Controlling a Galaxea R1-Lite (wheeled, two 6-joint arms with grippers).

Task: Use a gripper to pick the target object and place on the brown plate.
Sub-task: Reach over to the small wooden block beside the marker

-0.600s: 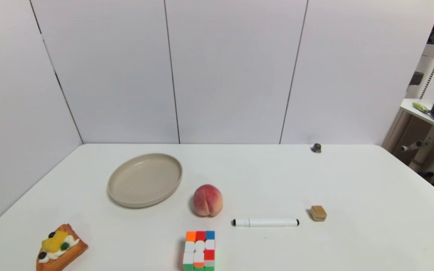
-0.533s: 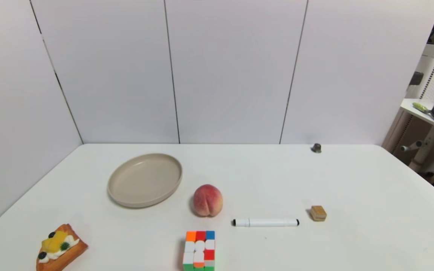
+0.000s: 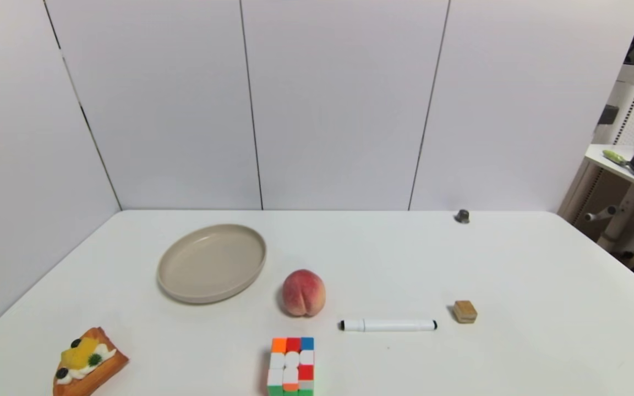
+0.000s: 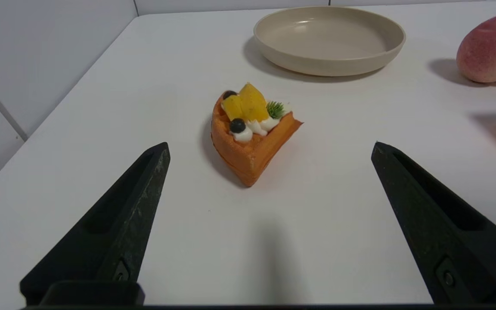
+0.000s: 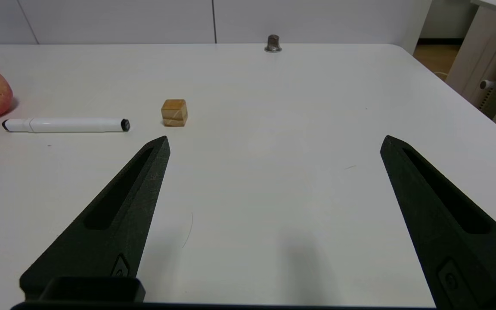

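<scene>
Two grippers, left gripper [image 4: 269, 146] and right gripper [image 5: 274, 140], hover with jaws spread wide over a white table [image 3: 515, 264] walled by white panels [image 3: 339, 104]. Small wooden cube [image 3: 464, 311] sits squarely, just right of a marker [image 3: 387, 325], well apart from the brown plate [image 3: 185, 291].

A lab test cell: bare white table [image 3: 350, 247] boxed by plain white panels [image 3: 339, 104].

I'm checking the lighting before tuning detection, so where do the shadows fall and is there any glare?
Head view: soft, small shadows beside the pink peach and the tiny tan wooden cube. Left wrist view: a glint on the round beige plate, a shadow beneath the open left gripper. Right wrist view: a faint shadow below the open right gripper.
</scene>
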